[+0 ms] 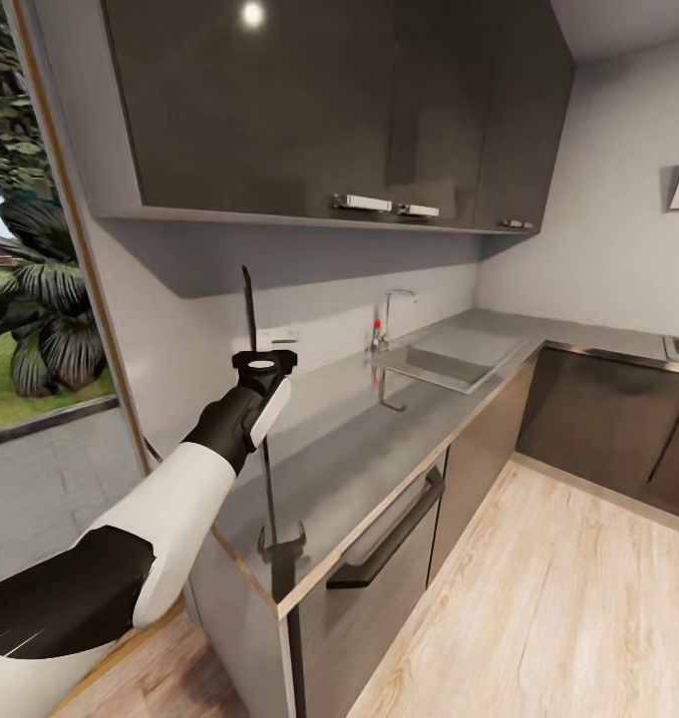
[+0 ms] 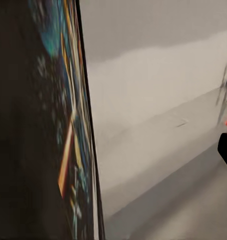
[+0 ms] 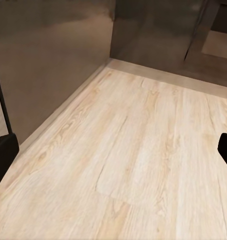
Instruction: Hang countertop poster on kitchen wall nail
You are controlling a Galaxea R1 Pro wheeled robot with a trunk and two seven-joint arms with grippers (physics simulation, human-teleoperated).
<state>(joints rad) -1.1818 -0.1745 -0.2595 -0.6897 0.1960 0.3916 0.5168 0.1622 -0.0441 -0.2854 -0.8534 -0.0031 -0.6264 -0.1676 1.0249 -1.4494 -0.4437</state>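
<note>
With the poster (image 1: 250,319) edge-on above the countertop (image 1: 379,429), the left gripper (image 1: 264,361) is open around its frame.

The poster stands upright over the counter's near end, seen as a thin dark line from the head camera; the left wrist camera shows its blue and orange artwork close against the lens. The right gripper (image 3: 113,150) hangs open over the wood floor (image 3: 133,165), fingertips well apart, holding nothing. No nail can be made out on the pale wall (image 1: 598,229). Judged risks: the grip will sit at one point on a tall thin frame, so a quick swing could twist it loose. The upper cabinets (image 1: 329,100) overhang just above, and lifting straight up could knock the poster's top edge against them.
</note>
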